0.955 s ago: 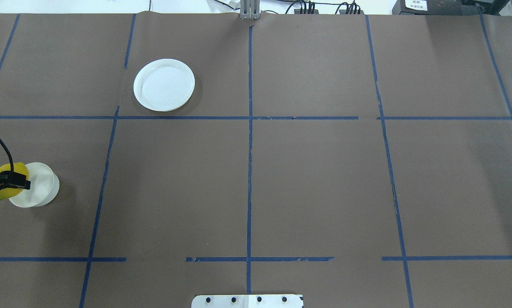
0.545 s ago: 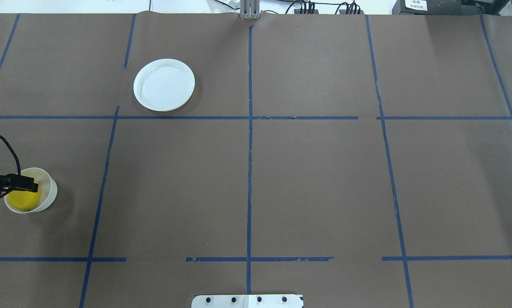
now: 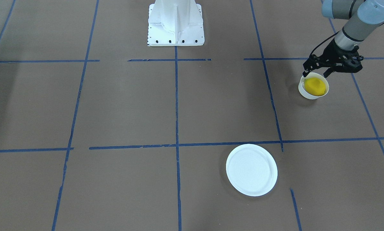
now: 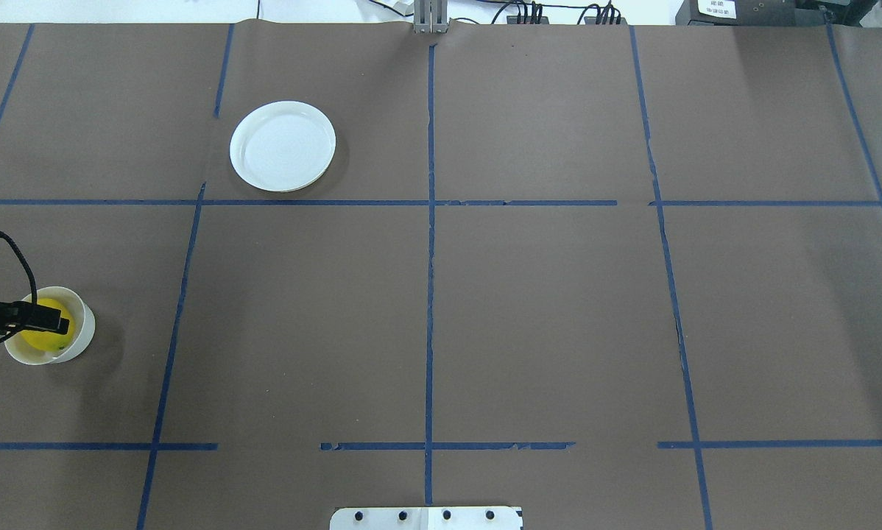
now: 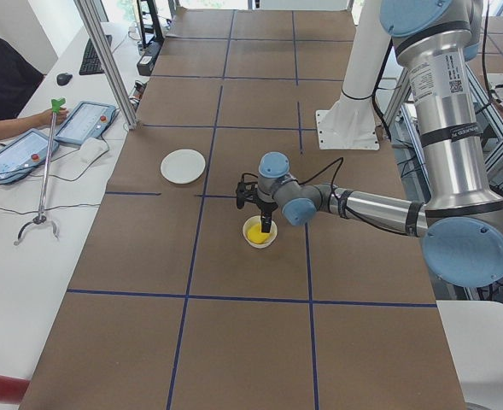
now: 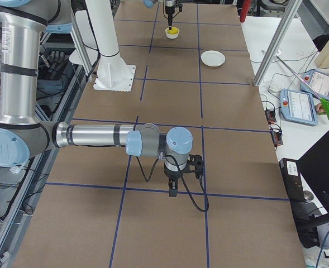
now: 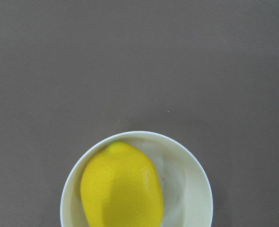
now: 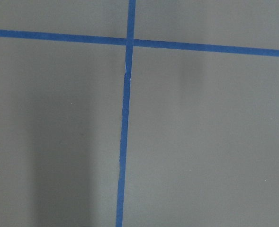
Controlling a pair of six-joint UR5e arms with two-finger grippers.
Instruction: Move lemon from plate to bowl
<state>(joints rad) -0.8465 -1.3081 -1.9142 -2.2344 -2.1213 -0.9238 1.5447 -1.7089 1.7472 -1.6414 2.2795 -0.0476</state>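
The yellow lemon (image 3: pixel 314 86) lies inside the small white bowl (image 3: pixel 302 92) at the table's left side. It also shows in the overhead view (image 4: pixel 42 337) and fills much of the bowl (image 7: pixel 196 175) in the left wrist view (image 7: pixel 121 187). My left gripper (image 3: pixel 314 74) hangs just above the bowl, open, its fingers spread over the rim and not touching the lemon. The white plate (image 4: pixel 283 146) lies empty farther out on the table. My right gripper (image 6: pixel 172 192) shows only in the exterior right view, low over bare table; I cannot tell whether it is open.
The table is covered in brown paper with blue tape lines (image 4: pixel 429 258). The robot's white base (image 3: pixel 175 24) stands at the near edge. Tablets and an operator's hand (image 6: pixel 326 106) are on a side bench beyond the table's far edge.
A second ago the lemon sat in my left gripper at the edge of the tipped bowl. It now lies loose in the bowl, which stands upright and has shifted slightly left.
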